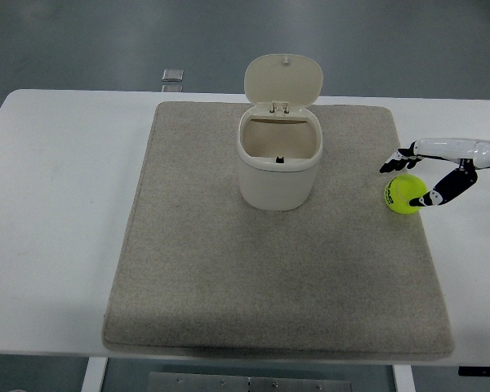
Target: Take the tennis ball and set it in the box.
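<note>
- The fuzzy round tennis ball (403, 194) is bright yellow-green, with a small dark printed mark on its left side.
- The small plastic box with a hinged lid (278, 169) is cream all over; its raised lid is the same cream, and a small dark spot shows on the front of its inner rim.
- The rectangular fabric mat (278, 269) is a speckled grey-beige, plain with no pattern.
- The flat smooth desk (57, 220) is plain white.
- The right robot hand (425, 175) is white along its upper part, with black fingers and white patches near the tips.
- The floor (82, 41) beyond the desk is dull grey-green, and a small square silver-grey plate (172, 76) lies on it.
</note>
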Tool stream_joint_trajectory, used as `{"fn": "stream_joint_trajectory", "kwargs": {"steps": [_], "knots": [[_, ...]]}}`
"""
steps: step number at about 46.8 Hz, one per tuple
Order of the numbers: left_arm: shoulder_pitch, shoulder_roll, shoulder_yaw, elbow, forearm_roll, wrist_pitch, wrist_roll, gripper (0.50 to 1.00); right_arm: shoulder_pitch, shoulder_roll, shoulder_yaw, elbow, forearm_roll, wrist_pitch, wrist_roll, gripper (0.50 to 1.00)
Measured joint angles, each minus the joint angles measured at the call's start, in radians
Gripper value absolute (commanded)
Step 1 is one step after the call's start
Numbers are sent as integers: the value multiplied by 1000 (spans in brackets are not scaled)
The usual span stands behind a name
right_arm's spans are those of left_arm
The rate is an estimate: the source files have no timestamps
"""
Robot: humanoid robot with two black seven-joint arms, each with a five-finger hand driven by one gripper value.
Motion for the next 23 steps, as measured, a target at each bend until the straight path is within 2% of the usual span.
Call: {"fn": "stream_joint_trajectory", "kwargs": {"steps": [11, 13, 17, 23], "knots": [[0, 0, 0, 0, 0, 0, 0, 996, -10, -3, -1, -2, -9, -35, 0, 829], [0, 0, 0, 0, 0, 0, 0, 996, -14, 0, -2, -4, -15, -44, 0, 870], [0, 0, 0, 0, 0, 0, 0, 996, -20, 2, -11, -7, -27, -55, 0, 913], [0, 0, 0, 0, 0, 0, 0, 996, -22, 1, -19, -8, -28, -59, 1, 919]]}}
